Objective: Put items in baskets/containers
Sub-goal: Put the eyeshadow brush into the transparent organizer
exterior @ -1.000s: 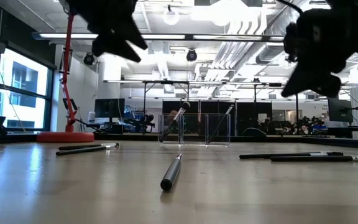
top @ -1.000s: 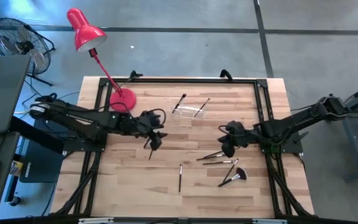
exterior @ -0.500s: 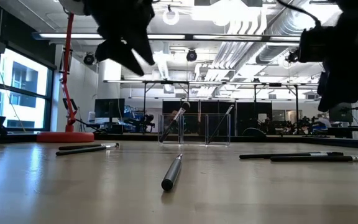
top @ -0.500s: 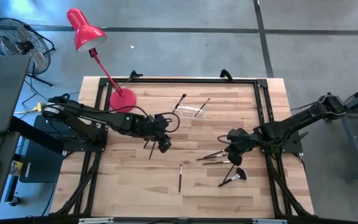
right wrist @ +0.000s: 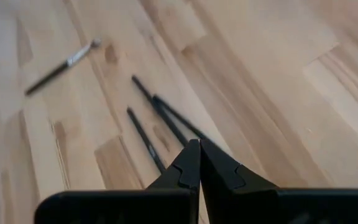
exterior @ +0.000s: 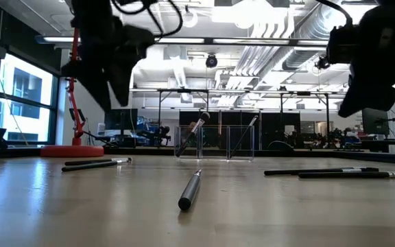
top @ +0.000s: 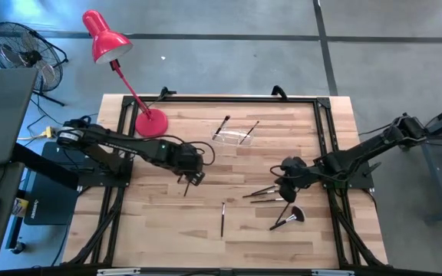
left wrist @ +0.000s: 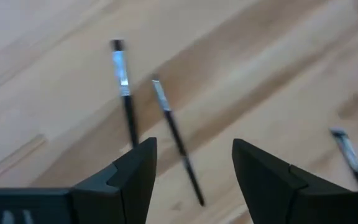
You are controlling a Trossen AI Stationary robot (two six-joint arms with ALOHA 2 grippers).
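Note:
My left gripper (top: 193, 179) (left wrist: 194, 149) hangs open at the table's middle left, pointing steeply down over two thin dark brushes (left wrist: 124, 87) (left wrist: 178, 143) that lie flat on the wood. The clear holder (top: 232, 136) (exterior: 214, 143) stands farther back with two brushes leaning in it. My right gripper (top: 285, 186) (right wrist: 199, 146) is shut, empty, above a cluster of brushes (top: 265, 193) (right wrist: 160, 118). A fan brush (top: 290, 217) and a single brush (top: 222, 218) (exterior: 189, 191) lie nearer the front edge.
A red desk lamp stands with its round base (top: 150, 123) on the table's far left corner. The wood between the holder and the front brushes is bare. A black frame runs along the table's far and side edges (top: 324, 115).
My left gripper has sunk toward the table and tipped from a shallow slant to pointing steeply down, rolling about its own line as it went. It now hangs over the two brushes at the middle left, and its fingers stay open. No brush has moved.

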